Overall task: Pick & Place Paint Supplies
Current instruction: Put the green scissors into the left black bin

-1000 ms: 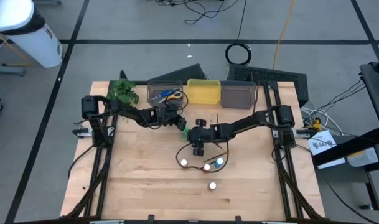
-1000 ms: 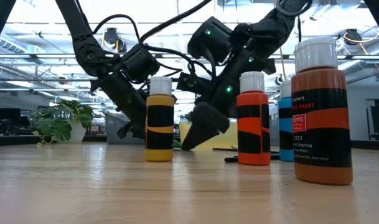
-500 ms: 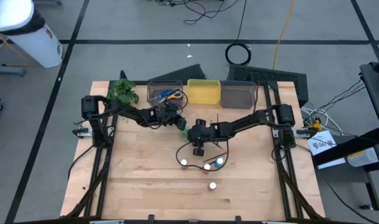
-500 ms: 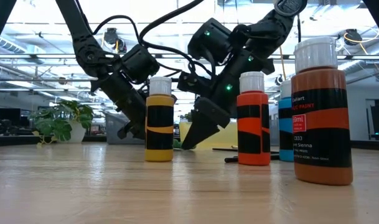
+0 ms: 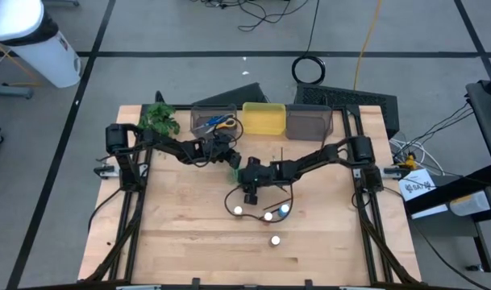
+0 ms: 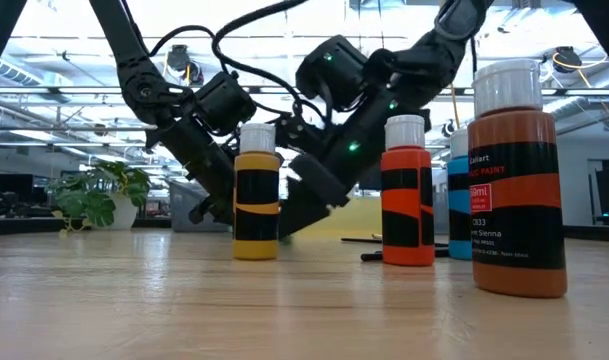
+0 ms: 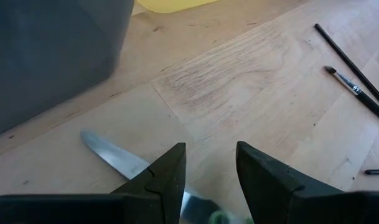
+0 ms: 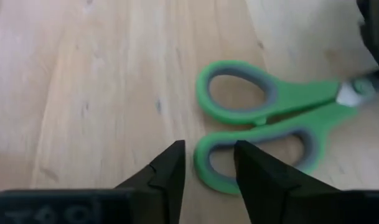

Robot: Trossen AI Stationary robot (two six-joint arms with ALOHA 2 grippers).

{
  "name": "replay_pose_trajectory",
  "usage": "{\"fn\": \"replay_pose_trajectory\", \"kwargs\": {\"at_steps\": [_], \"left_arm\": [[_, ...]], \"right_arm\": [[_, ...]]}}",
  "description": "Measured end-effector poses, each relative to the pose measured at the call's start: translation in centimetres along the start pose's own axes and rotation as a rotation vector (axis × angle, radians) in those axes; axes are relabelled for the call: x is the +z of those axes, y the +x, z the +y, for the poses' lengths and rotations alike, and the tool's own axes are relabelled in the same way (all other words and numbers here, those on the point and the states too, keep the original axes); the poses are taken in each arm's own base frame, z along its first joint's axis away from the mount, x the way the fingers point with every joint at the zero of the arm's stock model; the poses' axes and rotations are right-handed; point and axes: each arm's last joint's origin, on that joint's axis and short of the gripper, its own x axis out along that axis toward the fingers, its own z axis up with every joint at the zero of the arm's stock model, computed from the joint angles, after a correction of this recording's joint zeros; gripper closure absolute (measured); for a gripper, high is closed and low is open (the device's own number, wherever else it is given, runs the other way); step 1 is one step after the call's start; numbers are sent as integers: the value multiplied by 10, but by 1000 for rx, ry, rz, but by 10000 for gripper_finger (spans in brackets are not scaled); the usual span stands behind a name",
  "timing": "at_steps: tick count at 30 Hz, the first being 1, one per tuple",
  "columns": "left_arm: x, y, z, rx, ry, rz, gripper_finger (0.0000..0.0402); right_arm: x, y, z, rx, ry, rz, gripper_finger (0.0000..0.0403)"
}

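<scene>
Green-handled scissors [image 8: 270,118] lie on the wooden table [image 5: 181,242], blade [image 7: 111,155] toward the far bins. My left gripper [image 7: 211,168] stands over the spot where blade meets handles, with the scissors between its fingers. My right gripper [image 8: 210,165] is open at the handle end; its fingers straddle the rim of the nearer handle loop [image 8: 205,158]. In the high view both grippers [image 5: 229,159] [image 5: 245,176] meet at the table's middle. Several white-capped paint bottles [image 6: 256,190] [image 6: 407,190] stand upright nearer the front. Thin dark brushes [image 7: 351,62] lie flat to the right. My left gripper has the scissors between its two fingers where the blade joins the green handles [image 7: 219,218]. It comes slanting down from the table's left. The fingers hide the place of contact. The blade's free end [image 7: 93,140] rests on the table. Whether my right gripper touches the loop cannot be told.
Along the far edge stand a grey bin [image 5: 211,121] with other scissors in it, a yellow bin [image 5: 264,118] and a second grey bin [image 5: 309,121]. A green plant [image 5: 160,118] sits at the far left. The bottles [image 5: 268,215] cluster just in front of my right gripper.
My right gripper has moved toward the table's left and down, closing in on the scissors' handles and on my left gripper. The scissors have stayed in place.
</scene>
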Motion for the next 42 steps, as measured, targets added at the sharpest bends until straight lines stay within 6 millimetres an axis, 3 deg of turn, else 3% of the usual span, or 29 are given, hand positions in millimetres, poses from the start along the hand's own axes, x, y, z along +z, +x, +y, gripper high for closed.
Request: {"fn": "replay_pose_trajectory", "kwargs": {"at_steps": [5,13,19,25,29,34,42], "left_arm": [[0,0,0,-3,1,3,247],[0,0,0,-5,9,4,247],[1,0,-2,-29,83,-17,247],[18,-29,-18,-158,292,-96,247],[35,-62,-30,-225,323,-197,247],[37,-92,-43,-283,359,-247,247],[21,-95,-50,-221,519,-204,247]], "right_arm": [[-8,10,1,-1,-40,19,290],[-8,9,-1,22,-111,24,390],[-6,7,-1,66,-158,9,402],[8,-9,5,67,-210,-47,402],[14,-21,14,46,-255,-70,401],[24,-37,25,-17,-322,-108,401],[31,-44,23,12,-182,-144,402]]}}
